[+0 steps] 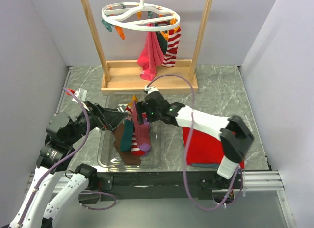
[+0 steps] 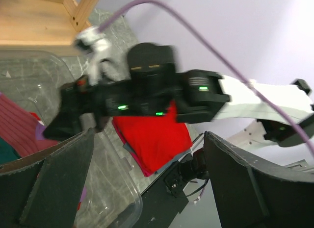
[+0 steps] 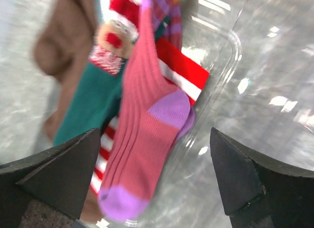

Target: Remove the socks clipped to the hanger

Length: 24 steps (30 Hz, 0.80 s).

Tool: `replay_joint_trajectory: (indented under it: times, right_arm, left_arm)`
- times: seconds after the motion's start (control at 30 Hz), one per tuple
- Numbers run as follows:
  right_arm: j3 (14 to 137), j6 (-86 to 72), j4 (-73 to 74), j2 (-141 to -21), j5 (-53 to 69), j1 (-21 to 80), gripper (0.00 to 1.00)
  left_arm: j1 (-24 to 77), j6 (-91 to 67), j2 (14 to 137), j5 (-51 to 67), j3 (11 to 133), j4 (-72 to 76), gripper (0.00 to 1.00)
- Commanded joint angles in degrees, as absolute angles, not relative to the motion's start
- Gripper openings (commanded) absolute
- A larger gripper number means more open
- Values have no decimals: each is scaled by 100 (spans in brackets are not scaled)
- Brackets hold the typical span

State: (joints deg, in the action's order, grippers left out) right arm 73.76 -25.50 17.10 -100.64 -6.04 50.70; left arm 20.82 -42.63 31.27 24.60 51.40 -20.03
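The white ring hanger (image 1: 141, 14) hangs on the wooden stand, with a red-and-white striped sock (image 1: 171, 46) and a dark sock (image 1: 161, 38) clipped to it beside a pink cloth (image 1: 149, 54). Several socks lie in the clear bin (image 1: 109, 162): brown (image 1: 125, 149), teal (image 1: 127, 134), striped (image 3: 182, 67) and pink with purple heel and toe (image 3: 147, 139). My right gripper (image 1: 139, 110) (image 3: 154, 132) hovers open over the bin, and the pink sock lies below its fingers. My left gripper (image 1: 117, 119) (image 2: 149, 135) is open and empty beside it.
The stand's wooden base (image 1: 147, 81) sits just behind the bin. A folded red cloth (image 1: 208, 147) (image 2: 152, 135) lies right of the bin under the right arm. Empty clips (image 1: 120, 33) dangle from the ring's left side. Grey walls close in on both sides.
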Motion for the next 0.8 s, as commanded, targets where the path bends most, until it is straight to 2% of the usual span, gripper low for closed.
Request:
replay_joint_trajectory:
  times: [0.0, 0.23, 0.43, 0.63, 0.77]
  right_arm:
    - [6988, -2312, 1319, -9046, -834, 5089, 100]
    - [6391, -2162, 757, -8298, -976, 4563, 100]
    - [6249, -2030, -315, -7980, -800, 3587, 100]
    - [6651, -1811, -1791, -8489, -527, 2778, 100]
    - [7144, -1495, -2618, -9340, -369, 2575, 100]
  left_arm:
    - [2092, -4482, 3024, 2549, 4949, -1679, 97]
    - [2092, -4298, 2962, 2154, 4685, -1863, 96]
    - [2092, -4552, 2944, 2223, 4184, -1442, 96]
    - [2092, -4877, 3050, 2347, 3701, -1029, 94]
    - [2092, -4992, 3181, 2478, 3446, -678, 94]
